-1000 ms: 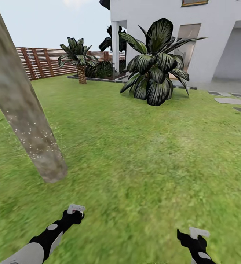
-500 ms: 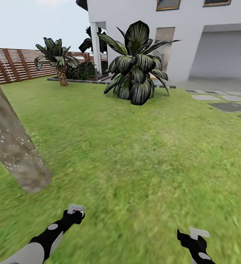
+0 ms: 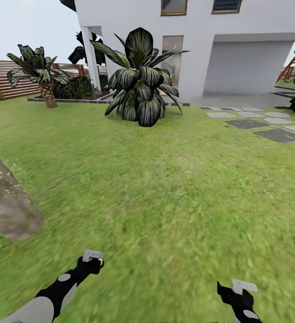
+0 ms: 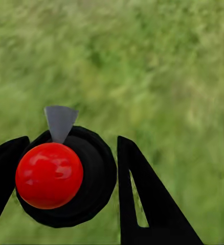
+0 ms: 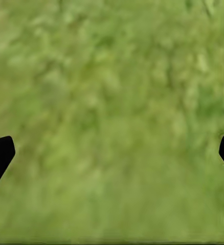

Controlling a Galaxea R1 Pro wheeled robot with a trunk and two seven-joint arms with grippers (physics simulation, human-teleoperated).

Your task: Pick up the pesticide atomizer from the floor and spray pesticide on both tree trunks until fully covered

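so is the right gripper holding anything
No, the right gripper has its fingers spread wide with only grass between them.

floor [image 3: 174,188]: green grass | tree trunk [image 3: 6,204] rooted at left | stepping stones [image 3: 255,122] far right

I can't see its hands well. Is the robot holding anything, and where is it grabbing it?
Yes. The left gripper holds the pesticide atomizer, its fingers clamped on either side of the round black body. The right gripper is open over grass, holding nothing.

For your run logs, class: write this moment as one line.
left claw: shut on atomizer | right claw: open, empty | tree trunk: left
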